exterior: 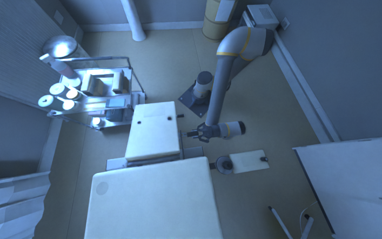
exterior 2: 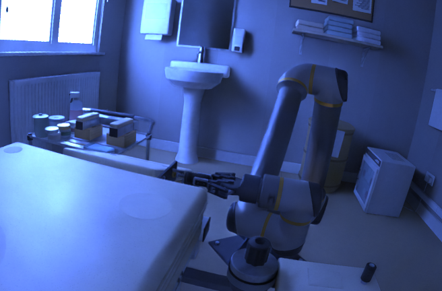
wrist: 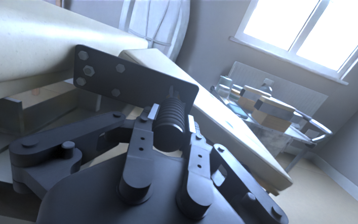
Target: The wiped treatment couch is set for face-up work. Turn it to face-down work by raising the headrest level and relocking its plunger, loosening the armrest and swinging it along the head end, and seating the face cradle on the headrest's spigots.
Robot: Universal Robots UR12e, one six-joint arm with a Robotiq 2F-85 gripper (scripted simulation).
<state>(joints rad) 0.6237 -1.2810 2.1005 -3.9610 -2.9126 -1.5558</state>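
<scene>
My gripper (wrist: 171,120) reaches in level from the right side of the couch and is clamped on the ribbed black plunger knob (wrist: 169,122) that sticks out of the dark bracket plate (wrist: 131,79) beside the headrest hinge. The headrest (exterior: 153,130) slopes down away from the main couch pad (exterior: 153,199), with two dark spigot holes (exterior: 154,120) near its far end. The armrest pad (exterior: 248,161) sticks out to the right of the couch, with its round clamp knob (exterior: 225,164) at the inner end. Jars, boxes and a bottle stand on the trolley.
Behind the headrest stands a steel trolley (exterior: 97,92) carrying jars, boxes and a bottle. The arm's base plate (exterior: 196,99) is bolted to the floor right of the headrest. A sink pedestal (exterior 2: 190,127), a bin (exterior: 216,20) and a small white cabinet (exterior 2: 383,180) line the far wall.
</scene>
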